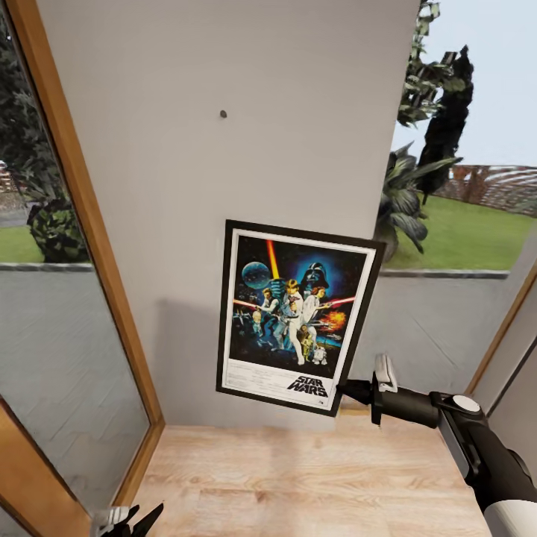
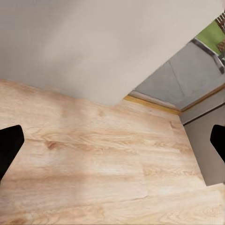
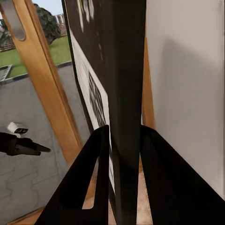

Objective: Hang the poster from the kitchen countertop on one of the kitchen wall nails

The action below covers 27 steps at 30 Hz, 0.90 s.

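The poster [image 1: 294, 322], black-framed with dark blue Star Wars artwork, hangs slightly tilted in front of a grey wall panel [image 1: 186, 224]. My right gripper [image 1: 344, 389] is shut on its lower right corner. Seen along the right wrist, both fingers [image 3: 161, 164] clamp the black frame edge [image 3: 126, 70]. A small dark wall nail [image 1: 222, 114] sits on the panel well above the poster's top edge. My left gripper [image 1: 127, 518] hangs low over the wooden floor, open and holding nothing, its fingertips [image 2: 9, 147] wide apart. The kitchen countertop is out of view.
A wooden-framed glass door [image 1: 82, 224] stands at the left, with paving and grass outside. Another wooden frame [image 1: 503, 328] runs along the right. Light wooden floor [image 1: 298, 477] lies below the wall panel. The left gripper [image 3: 21, 145] shows beyond the door frame [image 3: 44, 84].
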{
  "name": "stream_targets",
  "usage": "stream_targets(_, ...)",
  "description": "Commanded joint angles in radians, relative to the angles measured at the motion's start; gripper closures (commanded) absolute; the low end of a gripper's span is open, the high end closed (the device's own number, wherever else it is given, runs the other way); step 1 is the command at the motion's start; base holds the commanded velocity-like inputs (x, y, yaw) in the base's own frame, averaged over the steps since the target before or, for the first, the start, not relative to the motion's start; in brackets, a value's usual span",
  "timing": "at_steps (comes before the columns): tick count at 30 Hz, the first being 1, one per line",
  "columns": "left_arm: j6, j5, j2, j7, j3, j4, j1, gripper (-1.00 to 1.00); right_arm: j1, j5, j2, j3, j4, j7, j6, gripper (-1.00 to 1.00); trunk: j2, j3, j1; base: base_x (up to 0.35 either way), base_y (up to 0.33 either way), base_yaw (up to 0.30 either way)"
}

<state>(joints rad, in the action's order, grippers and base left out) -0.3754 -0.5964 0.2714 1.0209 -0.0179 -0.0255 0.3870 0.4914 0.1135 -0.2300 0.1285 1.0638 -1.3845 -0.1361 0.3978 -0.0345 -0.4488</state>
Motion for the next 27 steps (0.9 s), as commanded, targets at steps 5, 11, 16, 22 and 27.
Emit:
stream_targets(5,-0.005,-0.002,0.000,0.002,-0.002,0.001,0.001,-1.00,0.001,0.004,0.000,0.000,0.002,-0.008,-0.015,1.00,0.002,-0.002,-0.001,0.296,0.000,0.000)
stream_targets(11,-0.005,0.000,-0.004,0.002,-0.004,0.002,0.000,-1.00,0.001,0.004,0.000,-0.001,0.003,-0.008,-0.016,1.00,0.002,-0.002,-0.001,0.041,0.000,0.000)
stream_targets(16,-0.005,0.000,-0.005,0.002,-0.004,0.002,0.000,-1.00,0.001,0.003,0.001,-0.005,0.035,-0.005,-0.093,1.00,0.002,-0.002,-0.001,0.000,0.000,0.000)
stream_targets(22,-0.005,0.000,-0.006,0.001,-0.004,0.002,0.000,-1.00,0.002,0.002,0.003,-0.006,0.188,-0.001,-0.238,1.00,0.002,-0.002,-0.001,0.000,0.000,0.000)
stream_targets(27,-0.005,0.000,-0.006,0.001,-0.005,0.002,0.000,-1.00,0.032,0.001,0.014,-0.007,0.281,0.001,-0.393,1.00,0.002,-0.002,-0.001,0.000,0.000,0.000)
